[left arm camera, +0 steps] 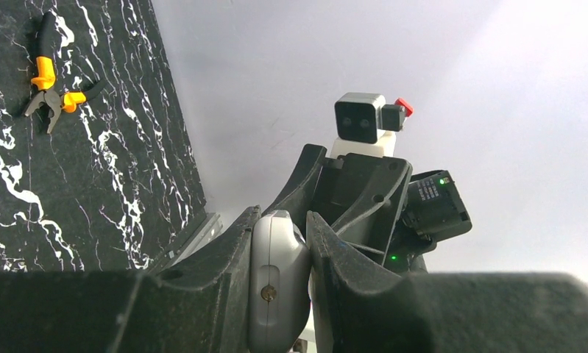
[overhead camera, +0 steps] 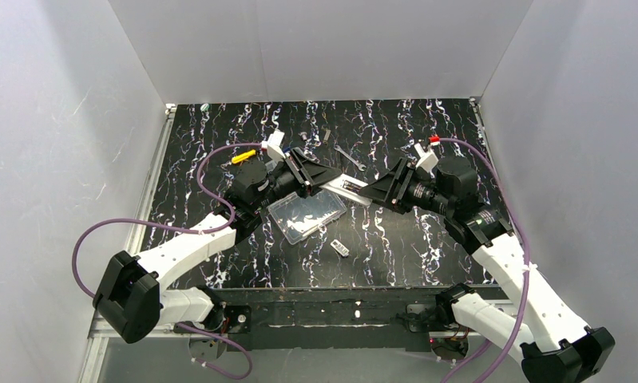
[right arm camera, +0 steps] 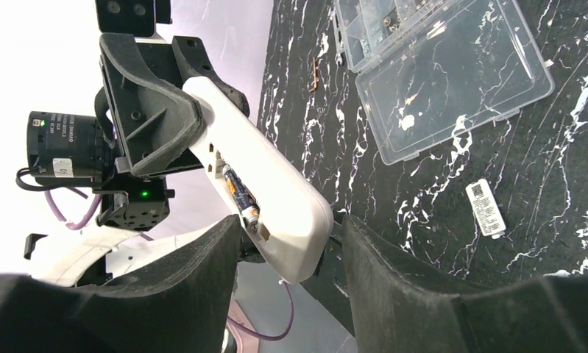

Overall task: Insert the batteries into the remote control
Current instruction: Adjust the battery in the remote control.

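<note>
The remote control [overhead camera: 349, 188] is a slim white bar held in the air between the two arms. My left gripper [overhead camera: 309, 177] is shut on one end of it; in the left wrist view that rounded end [left arm camera: 276, 283] sits clamped between the fingers [left arm camera: 224, 272]. In the right wrist view the remote [right arm camera: 257, 176] slopes down toward my right gripper [right arm camera: 291, 224]. Its open back shows one battery [right arm camera: 239, 195] lying in the compartment. The right jaws stand open on either side of the remote's free end, with a gap on one side.
A clear plastic box [overhead camera: 306, 214] lies open on the black marbled table under the remote. A small white labelled piece [overhead camera: 338, 248] lies nearer the front edge. Orange-handled pliers [left arm camera: 51, 92] and a thin metal tool [overhead camera: 349, 158] lie toward the back. White walls surround the table.
</note>
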{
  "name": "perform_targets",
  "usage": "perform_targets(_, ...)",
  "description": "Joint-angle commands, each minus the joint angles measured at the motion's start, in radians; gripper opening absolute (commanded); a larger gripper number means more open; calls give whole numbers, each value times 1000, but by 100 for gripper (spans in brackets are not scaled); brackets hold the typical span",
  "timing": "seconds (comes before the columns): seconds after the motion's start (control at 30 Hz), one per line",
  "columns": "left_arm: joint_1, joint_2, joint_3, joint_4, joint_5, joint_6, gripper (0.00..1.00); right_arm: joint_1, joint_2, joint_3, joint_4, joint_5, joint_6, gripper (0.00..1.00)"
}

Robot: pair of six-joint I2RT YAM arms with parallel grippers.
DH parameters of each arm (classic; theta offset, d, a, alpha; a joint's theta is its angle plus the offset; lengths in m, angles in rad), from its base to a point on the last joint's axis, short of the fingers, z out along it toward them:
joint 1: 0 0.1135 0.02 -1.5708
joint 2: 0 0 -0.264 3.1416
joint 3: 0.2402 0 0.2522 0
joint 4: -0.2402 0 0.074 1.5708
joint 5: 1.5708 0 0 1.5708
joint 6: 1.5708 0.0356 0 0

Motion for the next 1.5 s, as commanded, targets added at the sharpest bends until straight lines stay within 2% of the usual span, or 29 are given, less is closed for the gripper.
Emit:
perform_targets(0.0,4,-19,30,101,15,-6,0,-3,-2,-12,61,-18,13,59)
perform_targets(0.37,4,-18,28,103,17,-9,0,-3,2,-18,67,-21,11,51)
perform_targets(0.53,3,-15,18,102,11,-9,0,-3,-26,-13,77,-14,-21,74)
perform_targets(0.63,4,-20,8,76,-1,-8,0,-3,-58,4,59,32,-68,80)
perform_targets(0.9,10,-80,13,-177,-8,73,0,-8,-145,99,-138,362,-249,81)
perform_targets(1.03,25,-117,36,-303,11,130,0,-25,-70,186,-352,585,-329,79)
perform_targets(1.17,38,-167,72,-439,36,224,0,-50,35,229,-474,684,-393,77)
perform_targets(1.3,41,-194,141,-612,48,337,0,-52,78,193,-456,643,-376,73)
perform_targets(1.47,41,-201,145,-633,50,343,0,-26,75,21,-258,417,-429,72)
